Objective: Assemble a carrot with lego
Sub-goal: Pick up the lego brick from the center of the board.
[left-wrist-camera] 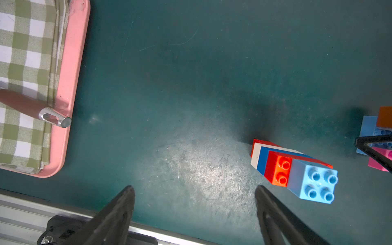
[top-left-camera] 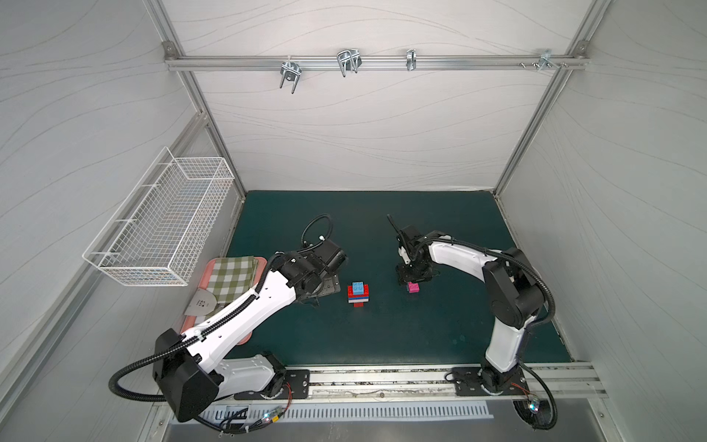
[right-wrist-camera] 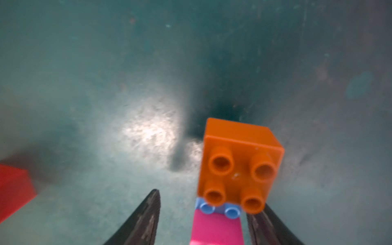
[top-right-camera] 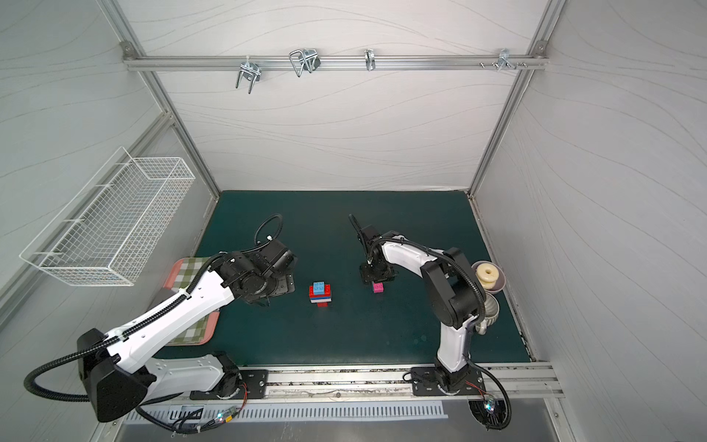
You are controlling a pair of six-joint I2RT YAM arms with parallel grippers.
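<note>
Item: part-built carrot point(top-left-camera: 358, 294), an upright stack of red, white, dark blue and red studded plastic bricks capped in light blue, on the dark green surface point(top-left-camera: 382, 336); left hand point(left-wrist-camera: 195, 188) beside it, spread, empty; right hand point(right-wrist-camera: 210, 201) on its other side, part-spread astride a joined cluster of orange, light blue and pink bricks point(right-wrist-camera: 239, 161), with a gap at one finger.

The mat point(top-left-camera: 382, 336) is dark teal. The stack point(top-left-camera: 358, 294) runs red, white, blue, red, light blue. Pink brick point(top-left-camera: 412, 287), orange brick point(right-wrist-camera: 239, 161). Pink tray point(left-wrist-camera: 72, 84), green-and-white checked cloth point(left-wrist-camera: 25, 53), white wire basket point(top-left-camera: 160, 229).
</note>
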